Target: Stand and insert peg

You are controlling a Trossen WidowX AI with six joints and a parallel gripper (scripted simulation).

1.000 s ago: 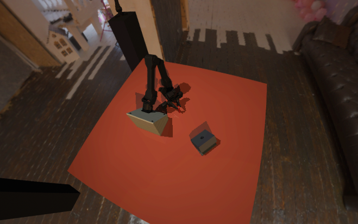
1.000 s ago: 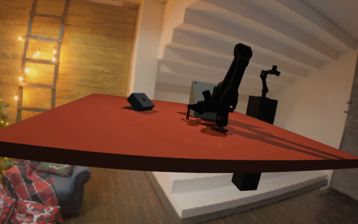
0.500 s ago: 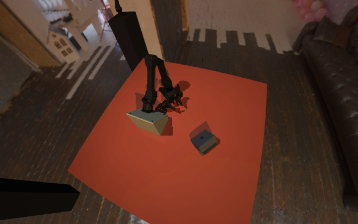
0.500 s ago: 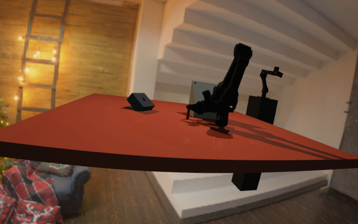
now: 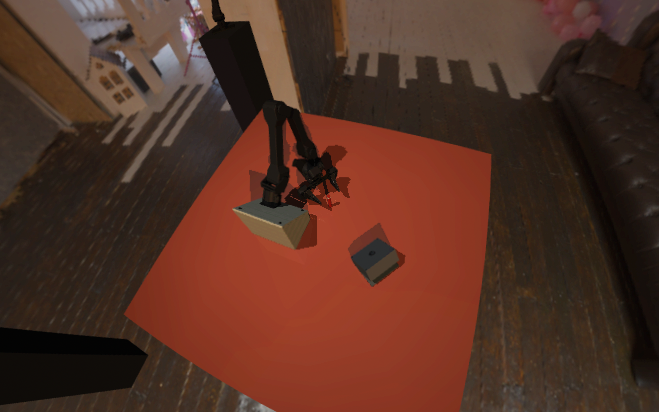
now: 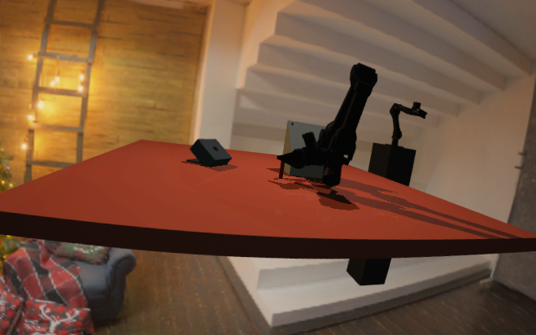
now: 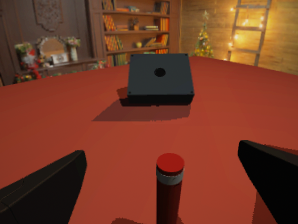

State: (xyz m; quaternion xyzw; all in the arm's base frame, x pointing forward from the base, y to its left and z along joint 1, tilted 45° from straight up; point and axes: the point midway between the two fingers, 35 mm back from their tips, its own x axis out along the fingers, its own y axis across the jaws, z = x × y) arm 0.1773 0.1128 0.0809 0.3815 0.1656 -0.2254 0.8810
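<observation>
The red peg [image 5: 329, 202] [image 6: 281, 170] [image 7: 168, 200] stands upright on the red table, its white band [image 7: 170, 177] near the top and its plain end down. My gripper [image 5: 329, 197] [image 6: 279, 157] [image 7: 163, 153] is wide open, with one finger on each side of the peg and a gap on both sides. In the wrist view the peg stands between the fingers, a little nearer the right one; its foot is out of view. The dark sloped panel [image 5: 380, 246] [image 6: 205, 153] [image 7: 142, 82] stands beyond the peg, its face tilted, with one round hole [image 5: 371, 252] [image 6: 215, 148] [image 7: 159, 72].
A wooden wedge block [image 5: 270, 231] with a grey-green face carries the arm's base, beside the gripper in the top view. The red table [image 5: 295, 307] [image 6: 136, 199] ends at a dark edge [image 6: 220, 245]. A black pedestal [image 5: 237, 61] stands behind the table.
</observation>
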